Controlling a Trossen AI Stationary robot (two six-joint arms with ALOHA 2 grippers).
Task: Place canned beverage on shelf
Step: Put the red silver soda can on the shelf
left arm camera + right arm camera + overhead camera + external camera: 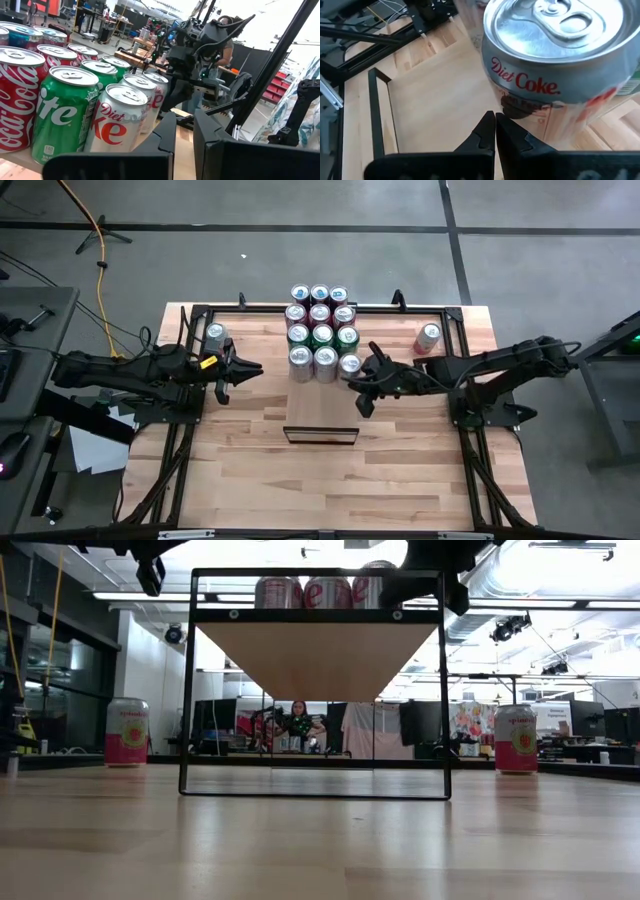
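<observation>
The shelf (320,405) is a pale wooden panel raised on a thin dark frame (190,690). Several cans stand in rows on its far part (320,313). A Diet Coke can (349,364) stands at the group's near right corner and fills the right wrist view (555,55). My right gripper (495,116) is shut and slants down, with its tips just at that can's lower side (352,377). My left gripper (252,368) hovers level to the left of the shelf. It is shut on nothing and looks across the cans (185,120). My right gripper's shut fingertips (490,125) stand right against the lower side wall (520,107) of the Diet Coke can, coming from the table's right and slanting down. I cannot tell whether they touch it. The can stands upright.
One pink can (215,333) stands on the table left of the shelf and another (428,336) stands to its right. Black rails (190,380) run along the table's sides. Bare tabletop (320,480) lies near the shelf's frame end. A person (298,722) is in the room behind.
</observation>
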